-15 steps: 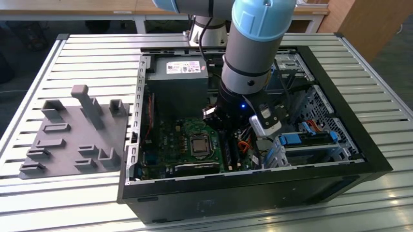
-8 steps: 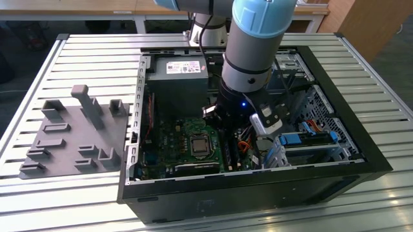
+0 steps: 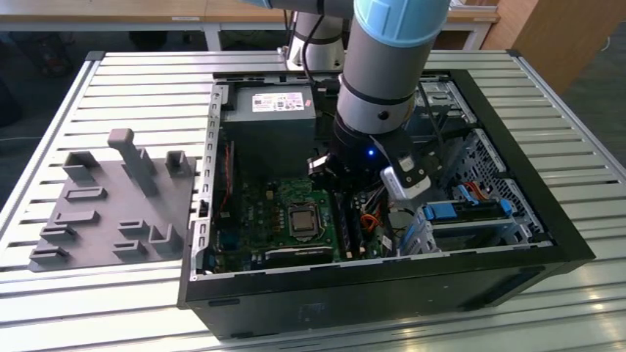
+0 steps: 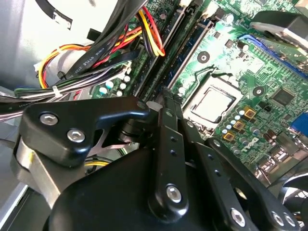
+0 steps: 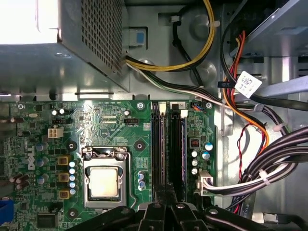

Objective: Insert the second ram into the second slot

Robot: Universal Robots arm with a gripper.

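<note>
My gripper (image 3: 344, 176) is down inside the open computer case, over the green motherboard (image 5: 110, 125). Two black ram slots (image 5: 168, 144) run side by side next to the processor socket (image 5: 103, 183). In the second wrist view, the thin blue-green second ram (image 4: 191, 44) stands on edge along the slots and runs up to my gripper (image 4: 161, 96). My gripper (image 5: 166, 195) is shut, its fingers pressed together on the near end of the stick. The stick's lower edge and the slot beneath it are hidden by the fingers.
Bundled cables (image 5: 250, 159) hang close beside the slots, and the silver power supply (image 5: 62, 43) sits beyond the board. Blue drive-bay tabs (image 3: 459, 213) are at the exterior view's right. A grey parts fixture (image 3: 113, 205) lies outside the case on the slatted table.
</note>
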